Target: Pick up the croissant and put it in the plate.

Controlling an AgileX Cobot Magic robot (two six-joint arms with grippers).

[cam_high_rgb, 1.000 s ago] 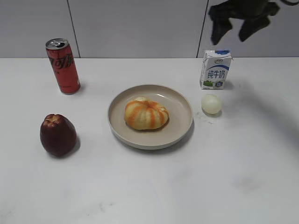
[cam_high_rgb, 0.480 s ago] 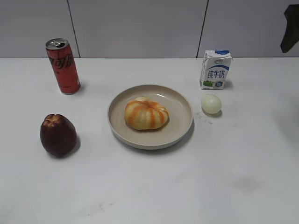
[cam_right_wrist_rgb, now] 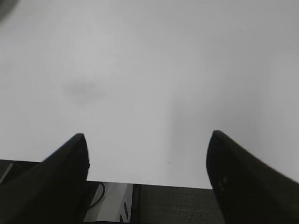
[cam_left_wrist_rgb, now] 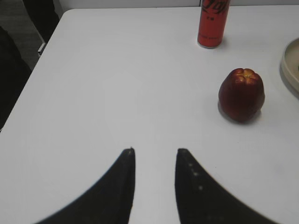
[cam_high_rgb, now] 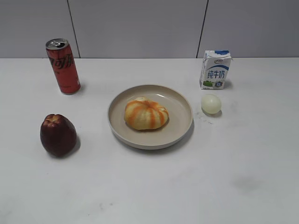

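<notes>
A white table (cam_high_rgb: 149,186) fills the exterior view, backed by a pale grey panelled wall (cam_high_rgb: 135,28) with two dark vertical seams. Starting at the left: a red soda can (cam_high_rgb: 63,66) stands upright near the back, and in front of it, well apart, a dark red apple (cam_high_rgb: 58,134) sits on its own. In the middle is the plate (cam_high_rgb: 182,126), and the croissant (cam_high_rgb: 146,114) lies inside it, a little left of the dish's centre, orange and cream stripes up. To the right of the plate a small pale egg (cam_high_rgb: 211,103) rests just beside the rim without touching it, and behind the egg a blue-and-white milk carton (cam_high_rgb: 215,70) stands upright. Beyond that the right side of the table is bare, with faint smudges on the surface, and the whole front strip is open too. Neither arm shows in this view. Over on the left wrist camera, the left gripper (cam_left_wrist_rgb: 155,151) hangs above bare white tabletop with its jaws a narrow gap apart and nothing between them — the table's rounded left edge and dark floor lie off to its left, the apple and can ahead to its right, a sliver of plate rim at the frame's edge. On the right wrist camera, the right gripper (cam_right_wrist_rgb: 148,140) is spread wide and empty above plain table, the near table edge just below its fingers.
</notes>
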